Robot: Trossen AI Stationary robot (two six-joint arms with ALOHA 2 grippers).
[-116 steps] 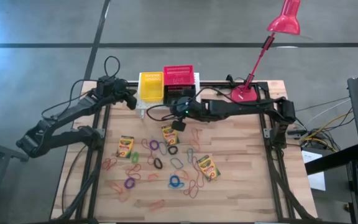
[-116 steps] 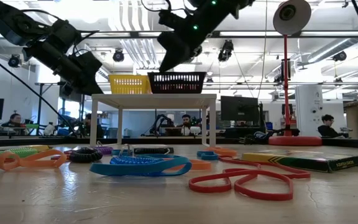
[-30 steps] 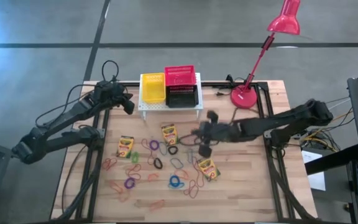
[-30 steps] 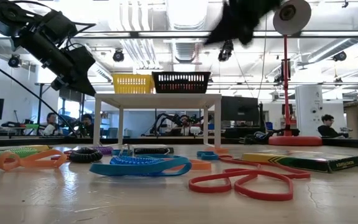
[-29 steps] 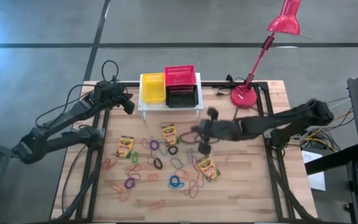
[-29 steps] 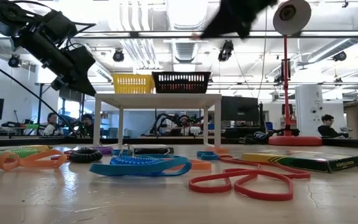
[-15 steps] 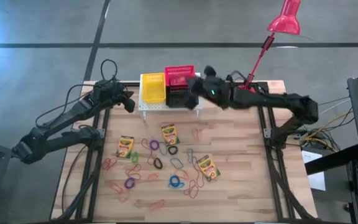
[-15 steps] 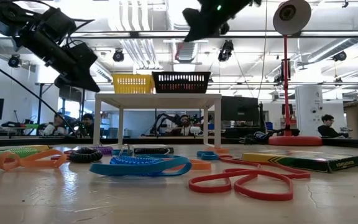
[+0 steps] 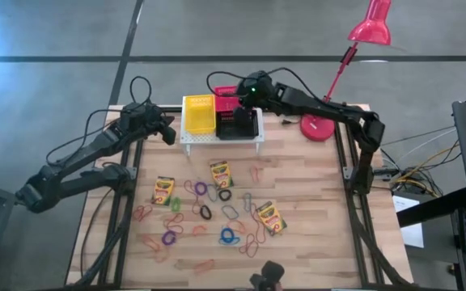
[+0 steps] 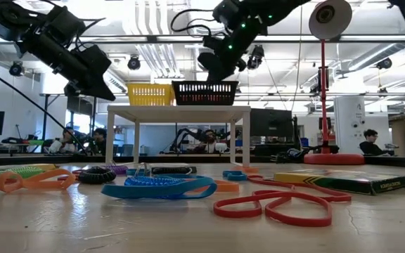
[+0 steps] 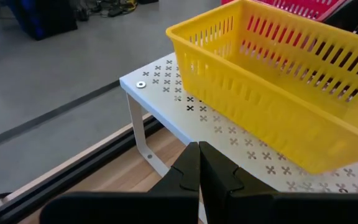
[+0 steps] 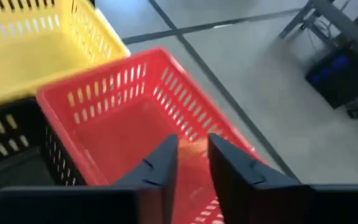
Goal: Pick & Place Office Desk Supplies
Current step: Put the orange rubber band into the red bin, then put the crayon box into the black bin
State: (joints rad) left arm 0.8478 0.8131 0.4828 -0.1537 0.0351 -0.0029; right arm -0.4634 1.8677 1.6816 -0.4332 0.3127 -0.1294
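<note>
The right tool (image 9: pixel 235 95) hides part of the red basket (image 9: pixel 224 91) from above.

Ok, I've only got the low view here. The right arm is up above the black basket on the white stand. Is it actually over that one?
Observer: No. The right gripper hangs over a red basket that sits behind the black basket, which hides it from you.
Operator: Is it holding anything?
Observer: Its fingers stand apart with nothing gripped. A blurred orange bit shows on the red basket's floor below them.
Operator: And the left one?
Observer: The left gripper is shut and empty, off the end of the stand where the yellow basket sits.
</note>
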